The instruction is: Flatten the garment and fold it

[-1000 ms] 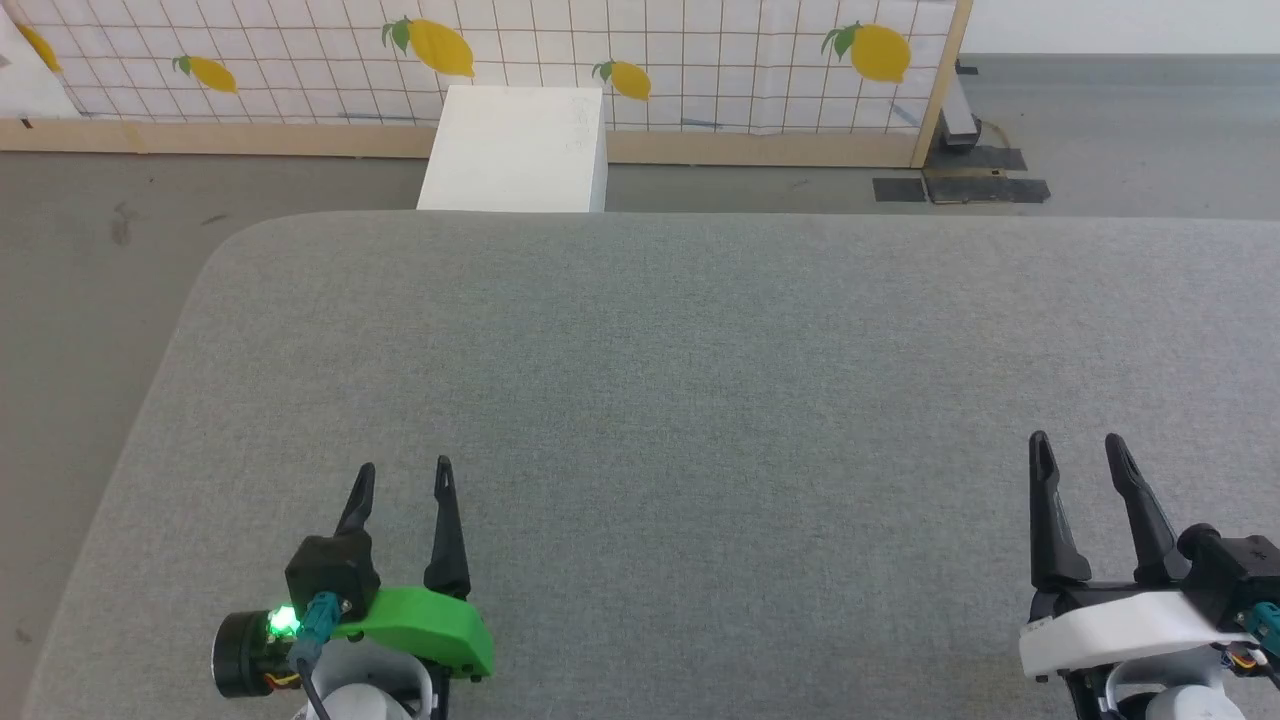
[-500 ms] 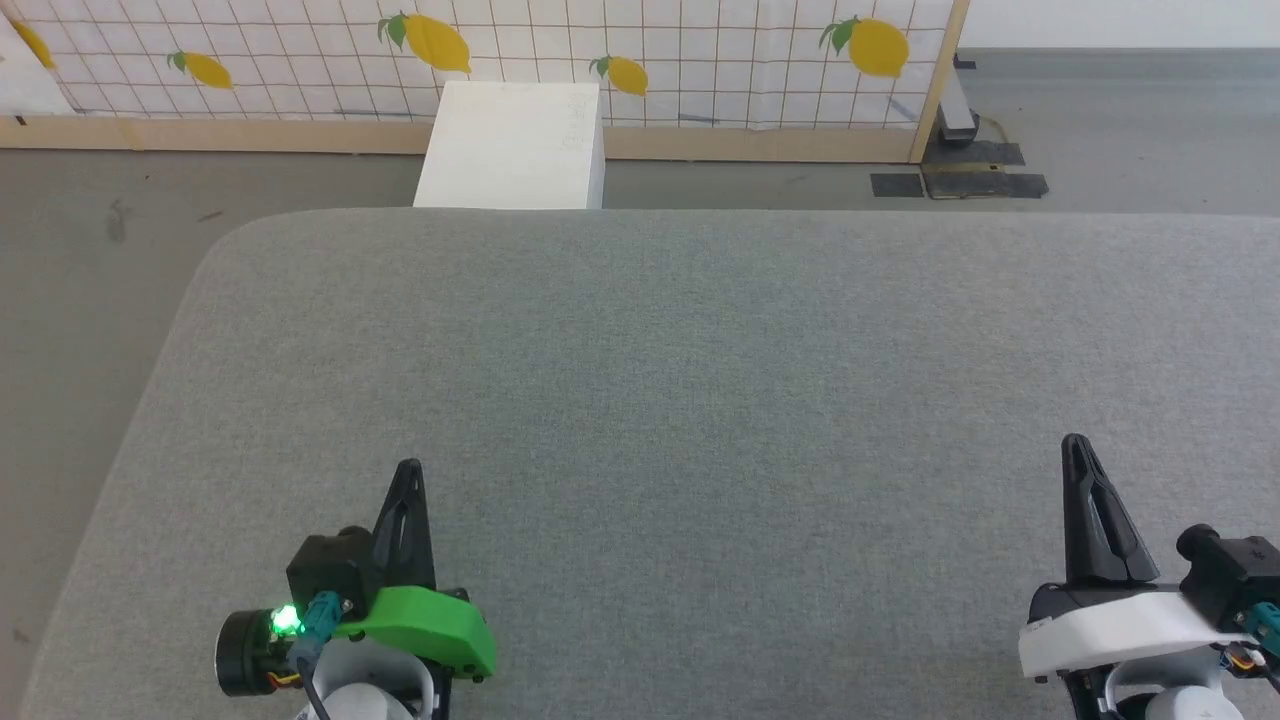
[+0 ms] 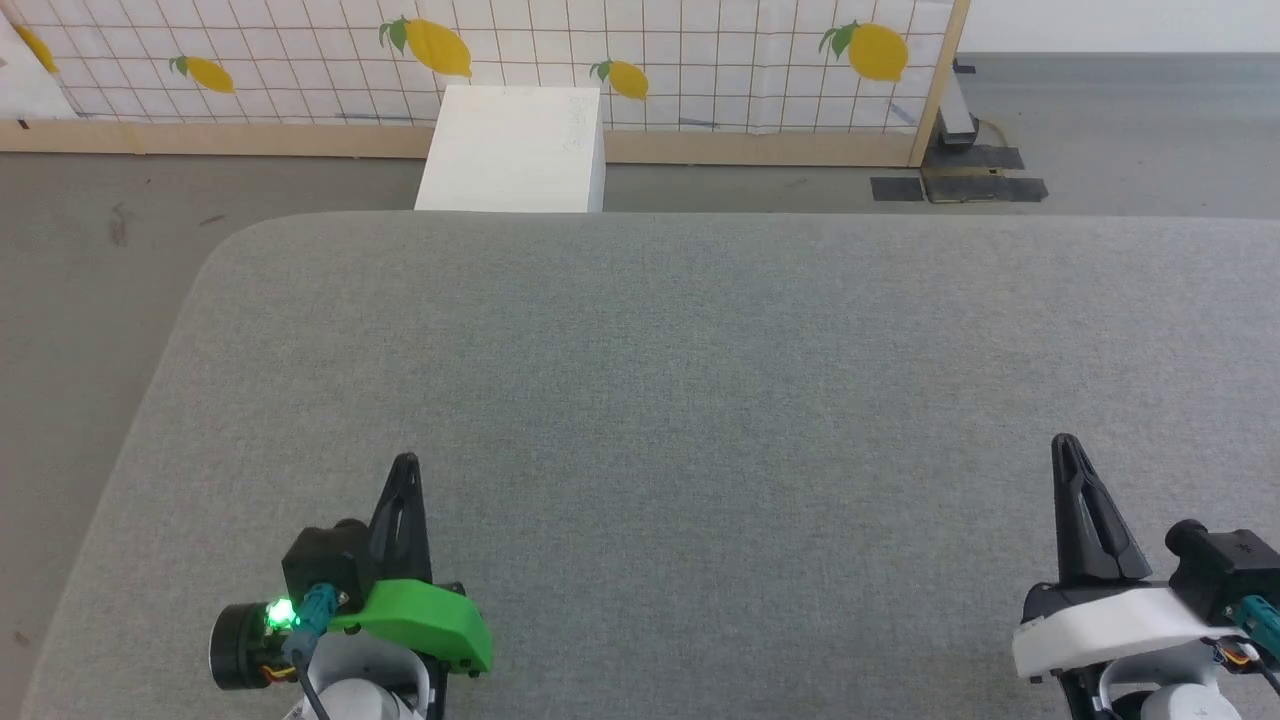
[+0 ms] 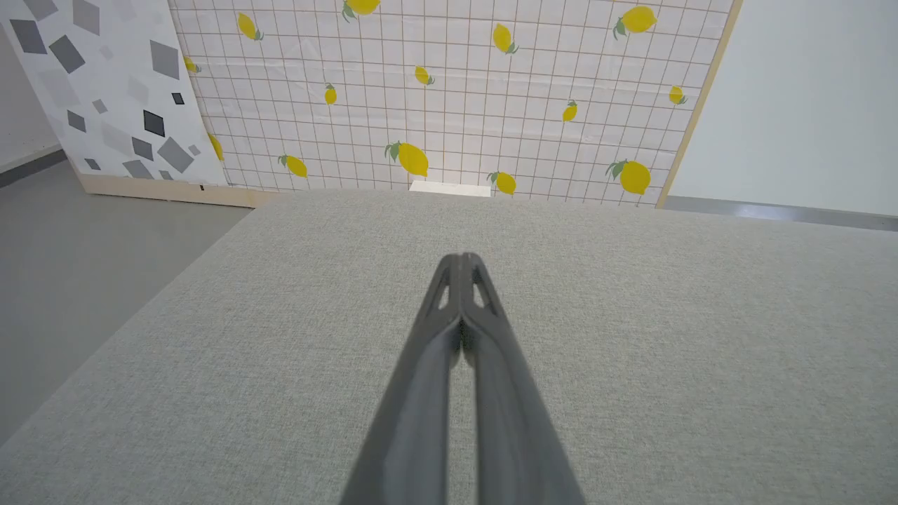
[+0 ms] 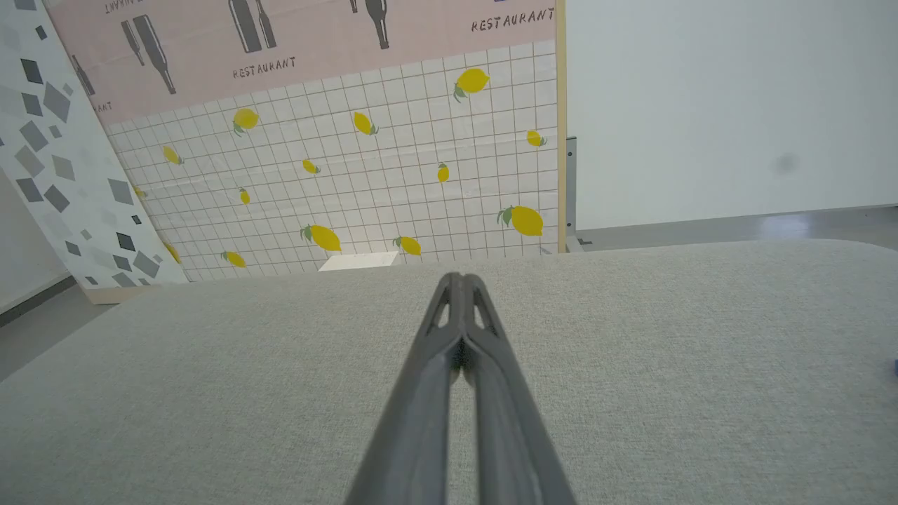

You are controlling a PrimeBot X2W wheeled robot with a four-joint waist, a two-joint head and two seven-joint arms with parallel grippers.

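both the left gripper [image 3: 405, 468] and the right gripper [image 3: 1063, 448] have just snapped their fingers together on nothing over the near edge of the grey table [image 3: 700, 340], so folding has not begun, and where the garment lies or which way its long axis points i cannot tell.

Behind the table [image 3: 700, 380] a box [image 3: 510, 150] stands on the floor [image 3: 80, 260], just before a panel [image 3: 720, 80].
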